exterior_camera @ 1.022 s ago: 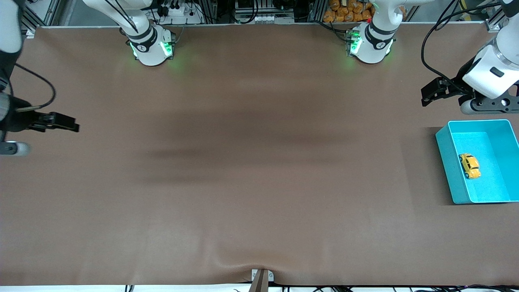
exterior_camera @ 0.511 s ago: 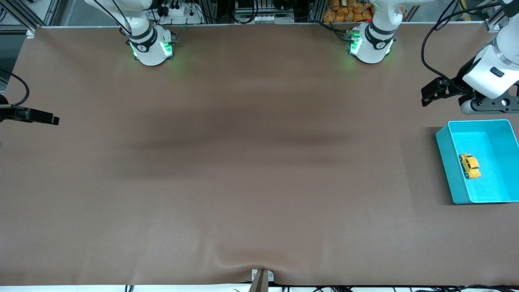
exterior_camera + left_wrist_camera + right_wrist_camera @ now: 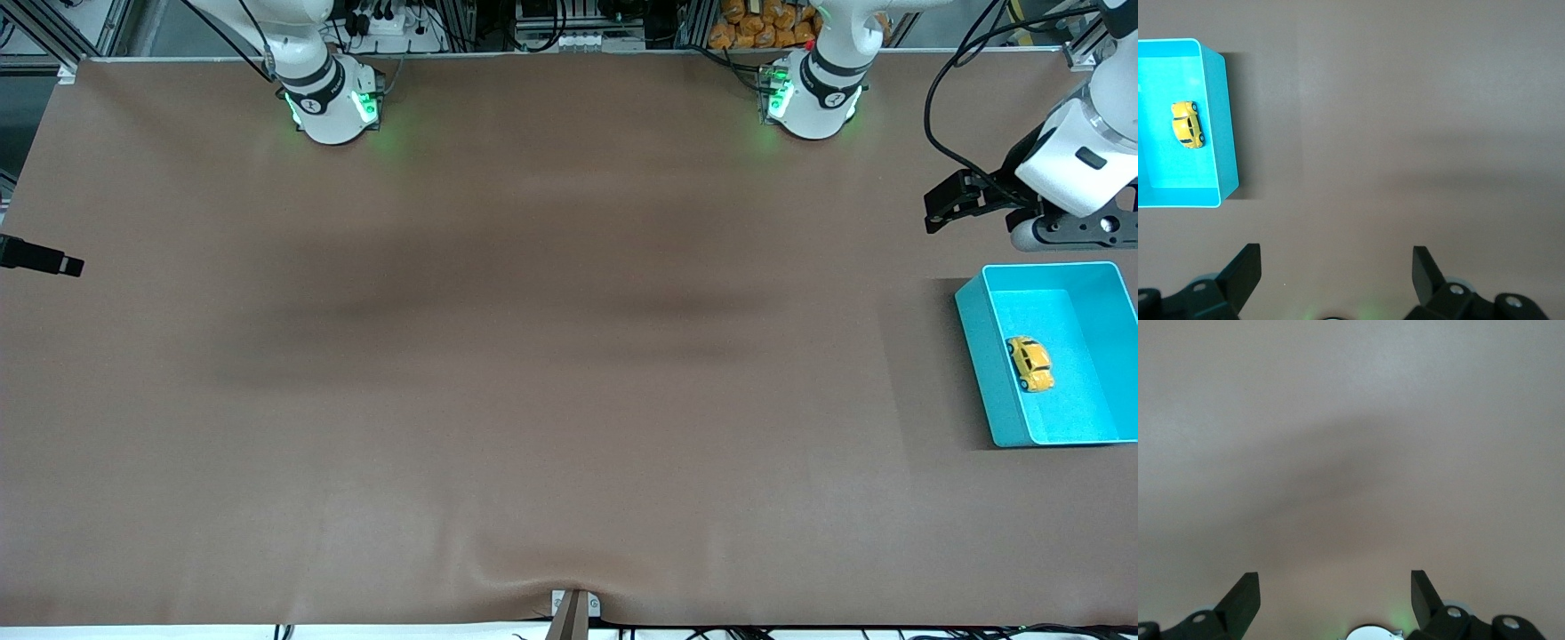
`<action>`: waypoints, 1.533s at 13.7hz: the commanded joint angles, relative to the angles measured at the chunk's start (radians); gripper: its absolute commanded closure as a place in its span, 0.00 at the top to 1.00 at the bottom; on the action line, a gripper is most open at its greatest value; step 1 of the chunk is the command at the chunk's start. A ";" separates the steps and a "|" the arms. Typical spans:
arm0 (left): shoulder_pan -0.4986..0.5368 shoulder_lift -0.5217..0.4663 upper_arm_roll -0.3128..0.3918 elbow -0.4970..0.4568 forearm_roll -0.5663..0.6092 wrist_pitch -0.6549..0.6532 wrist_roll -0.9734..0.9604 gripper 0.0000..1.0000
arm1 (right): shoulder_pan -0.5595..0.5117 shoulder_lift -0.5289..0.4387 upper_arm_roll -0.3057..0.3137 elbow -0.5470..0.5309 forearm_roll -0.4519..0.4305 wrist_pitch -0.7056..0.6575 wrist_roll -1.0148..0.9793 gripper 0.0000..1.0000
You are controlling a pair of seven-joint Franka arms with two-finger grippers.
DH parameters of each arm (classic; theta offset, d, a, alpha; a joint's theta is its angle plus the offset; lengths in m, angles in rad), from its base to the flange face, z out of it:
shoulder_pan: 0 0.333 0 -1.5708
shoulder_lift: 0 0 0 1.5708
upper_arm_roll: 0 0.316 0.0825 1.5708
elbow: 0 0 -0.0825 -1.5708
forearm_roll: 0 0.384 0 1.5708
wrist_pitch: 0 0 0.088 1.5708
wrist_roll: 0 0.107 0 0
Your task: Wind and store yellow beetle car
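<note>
The yellow beetle car (image 3: 1030, 363) already lies inside the turquoise bin (image 3: 985, 373), at the right edge of the front view about halfway down, toward the left arm's end of the worktop (image 3: 533, 373). It rests on the bin floor close to the long wall that faces the middle of the worktop, apart from the other walls. Judged from this, the storing step looks done and little or nothing remains; whether the car was wound cannot be told from how it lies. The next move, if any, calls only for both arms to stay clear of the bin.

The car's long axis runs nearly up and down the front view, tilted slightly so its lower end sits a little further right, roughly parallel to the bin's long walls. Which end is the nose cannot be made out.

Higher in the frame, the left hand (image 3: 944, 206) hangs at the upper right over bare worktop just above the bin, fingers spread wide, grasping nothing. The right hand (image 3: 1335, 597) is at the left edge of the front view, mostly out of frame; its wrist view shows its fingers spread and released over bare worktop.
</note>
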 commanded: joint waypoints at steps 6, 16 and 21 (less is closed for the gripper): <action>0.005 0.005 0.000 0.011 0.010 0.002 0.018 1.00 | 0.116 0.018 0.013 0.001 -0.025 0.039 0.028 1.00; 0.005 0.005 0.003 0.011 0.010 0.002 0.018 1.00 | 0.118 -0.227 0.010 -0.148 -0.041 0.026 -0.029 1.00; 0.005 0.005 0.003 0.011 0.010 0.002 0.018 1.00 | 0.110 -0.395 0.009 -0.325 -0.045 0.137 -0.034 1.00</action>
